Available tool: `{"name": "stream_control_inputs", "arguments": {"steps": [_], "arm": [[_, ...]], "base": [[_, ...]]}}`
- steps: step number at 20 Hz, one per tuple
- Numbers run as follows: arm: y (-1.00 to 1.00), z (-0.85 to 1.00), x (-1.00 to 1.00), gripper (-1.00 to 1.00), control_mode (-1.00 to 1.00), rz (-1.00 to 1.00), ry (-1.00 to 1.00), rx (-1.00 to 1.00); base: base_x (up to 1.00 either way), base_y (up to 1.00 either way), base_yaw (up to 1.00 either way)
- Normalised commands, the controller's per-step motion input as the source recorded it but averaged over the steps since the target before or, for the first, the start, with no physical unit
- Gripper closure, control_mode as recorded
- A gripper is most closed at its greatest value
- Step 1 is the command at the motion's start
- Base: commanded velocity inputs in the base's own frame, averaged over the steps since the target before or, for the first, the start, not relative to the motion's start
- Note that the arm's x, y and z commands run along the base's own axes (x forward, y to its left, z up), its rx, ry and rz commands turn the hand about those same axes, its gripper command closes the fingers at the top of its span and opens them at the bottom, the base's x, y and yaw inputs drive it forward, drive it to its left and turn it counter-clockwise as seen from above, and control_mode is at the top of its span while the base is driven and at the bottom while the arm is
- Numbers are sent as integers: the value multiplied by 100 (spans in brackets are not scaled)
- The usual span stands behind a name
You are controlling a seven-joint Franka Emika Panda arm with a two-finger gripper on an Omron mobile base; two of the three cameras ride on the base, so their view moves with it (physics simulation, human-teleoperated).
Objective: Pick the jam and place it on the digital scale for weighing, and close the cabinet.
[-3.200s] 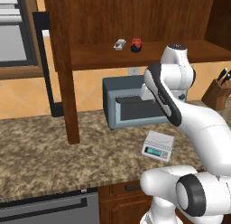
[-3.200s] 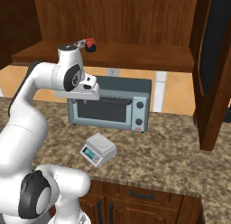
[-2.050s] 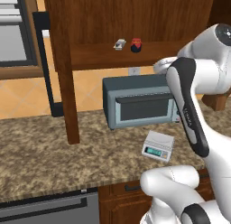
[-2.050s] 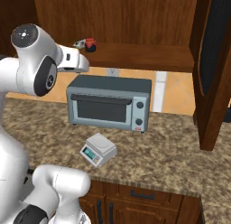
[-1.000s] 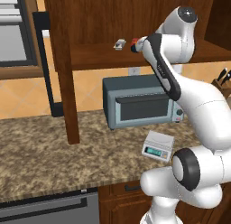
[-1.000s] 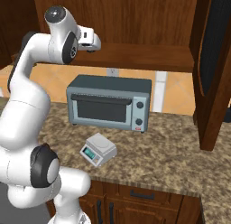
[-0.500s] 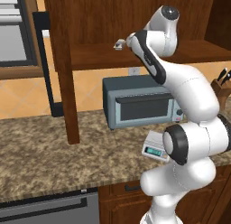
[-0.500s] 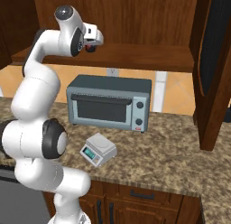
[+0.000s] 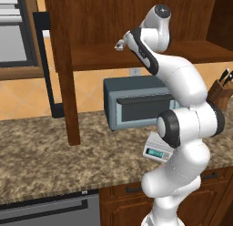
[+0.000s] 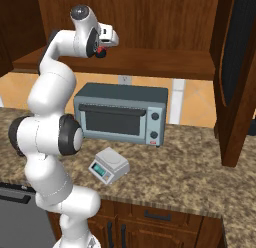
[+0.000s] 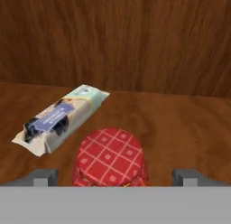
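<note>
Straddling red-checked jam (image 11: 110, 157) lid, packet (image 11: 60, 118) writing unreadable

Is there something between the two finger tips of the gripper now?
Yes. In the hand view the jam stands between the open gripper's fingertips, not yet gripped.

No text can be read anywhere. The pale wrapped packet (image 11: 58, 119) on the shelf of the cabinet (image 11: 180, 114) has a blue label with some white marks, but they are too blurred to make out. The red lid of the jam (image 11: 110, 157) carries only a white checked pattern, no words. The greenish display strip of the digital scale (image 10: 109, 165) shows dark marks, too small to read.
</note>
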Motion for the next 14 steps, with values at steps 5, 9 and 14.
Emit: {"name": "stream_control_inputs", "arguments": {"steps": [5, 9, 14], "arm": [[1, 0, 34, -100, -100, 0, 0, 0], [4, -11, 8, -100, -100, 0, 0, 0], [11, -31, 1, 100, -100, 0, 0, -1]], "base": [[0, 0, 0], [0, 0, 0], [0, 0, 0]]}}
